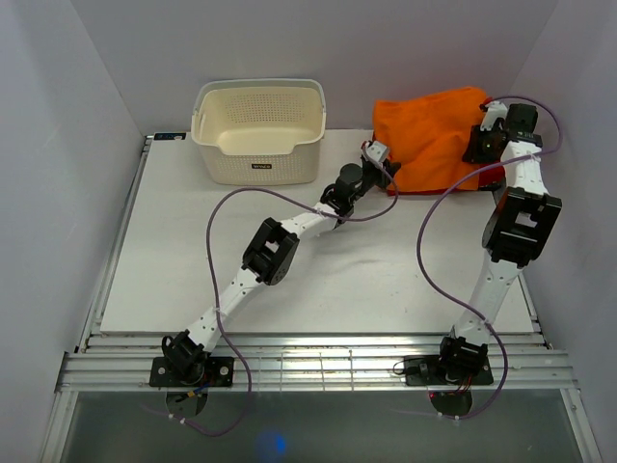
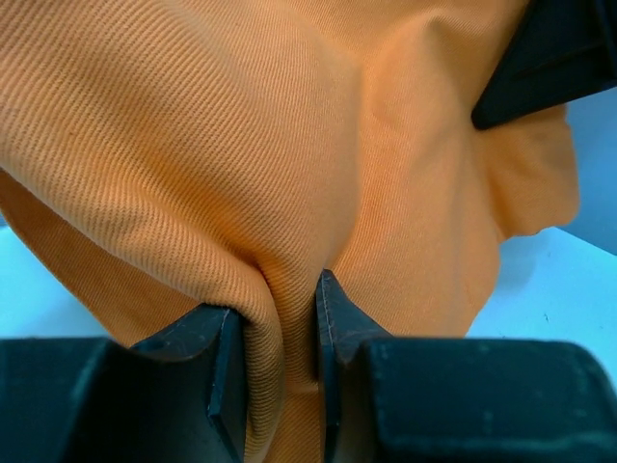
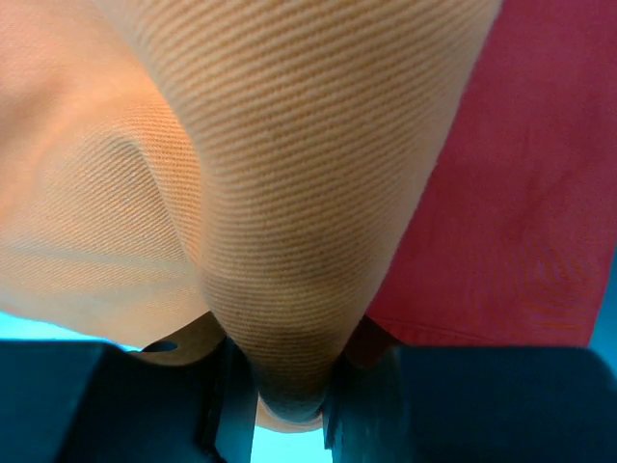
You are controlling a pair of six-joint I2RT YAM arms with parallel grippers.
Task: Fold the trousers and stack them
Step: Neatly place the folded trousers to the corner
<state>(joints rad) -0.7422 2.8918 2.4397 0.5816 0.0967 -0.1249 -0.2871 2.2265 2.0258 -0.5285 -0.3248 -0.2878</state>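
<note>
The bright orange soft cloth trousers (image 1: 434, 135) are held spread out as a folded piece at the far right corner of the flat white table (image 1: 318, 280), and both arms reach out to them. Our left gripper (image 2: 280, 323) is pinched on a ridge of the trousers at the piece's left side, its two dark fingers pressing a fold of the twill between them. Our right gripper (image 3: 281, 386) is clamped on another fold at the piece's far right side, with cloth bulging out over its jaws. We judge that the grips stand at opposite ends so the trousers can be moved or set down as one piece without falling open. That suits the stacking step more than the folding. In the right wrist view a flat piece of red woven cloth (image 3: 540, 193) shows just behind the orange. It probably lies under the trousers as the pile to stack on, and from above its edge shows beneath the orange.

Room is tight here. The cloth is close to the back wall and the right wall, and the right arm's elbow stands near the table's right edge. To the left, the cream perforated plastic basket (image 1: 258, 130) stands at the far edge, apart from the left gripper. The open room lies toward the near middle of the table, between the two arms, so any drawing back would best go that way.
</note>
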